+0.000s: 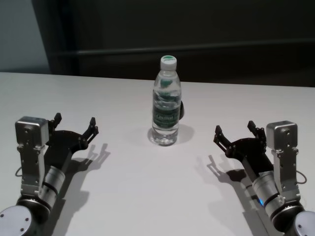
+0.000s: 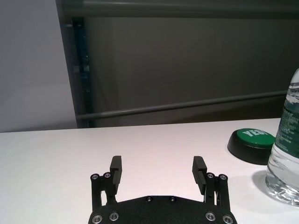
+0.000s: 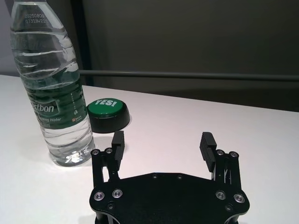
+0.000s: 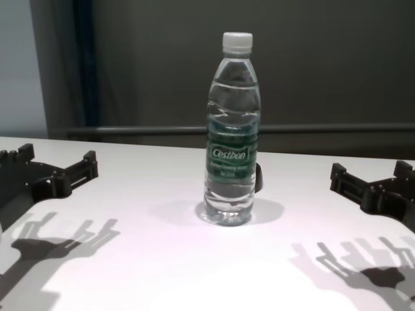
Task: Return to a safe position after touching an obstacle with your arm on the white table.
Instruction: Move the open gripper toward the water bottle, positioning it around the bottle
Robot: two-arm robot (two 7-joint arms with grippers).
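The obstacle, a tall clear water bottle (image 1: 166,101) with a white cap and green label, stands upright at the middle of the white table (image 1: 147,196). It also shows in the chest view (image 4: 229,129), the left wrist view (image 2: 286,144) and the right wrist view (image 3: 53,84). My left gripper (image 1: 75,123) hovers open and empty to the bottle's left, well apart from it; its open fingers (image 2: 116,170) show in its wrist view. On the other side my right gripper (image 1: 235,130) is open and empty, equally far from the bottle.
A round green button (image 3: 109,112) marked "YES!" on a black base sits just behind the bottle, also seen in the left wrist view (image 2: 253,142). A dark wall with a horizontal rail (image 4: 324,128) runs behind the table's far edge.
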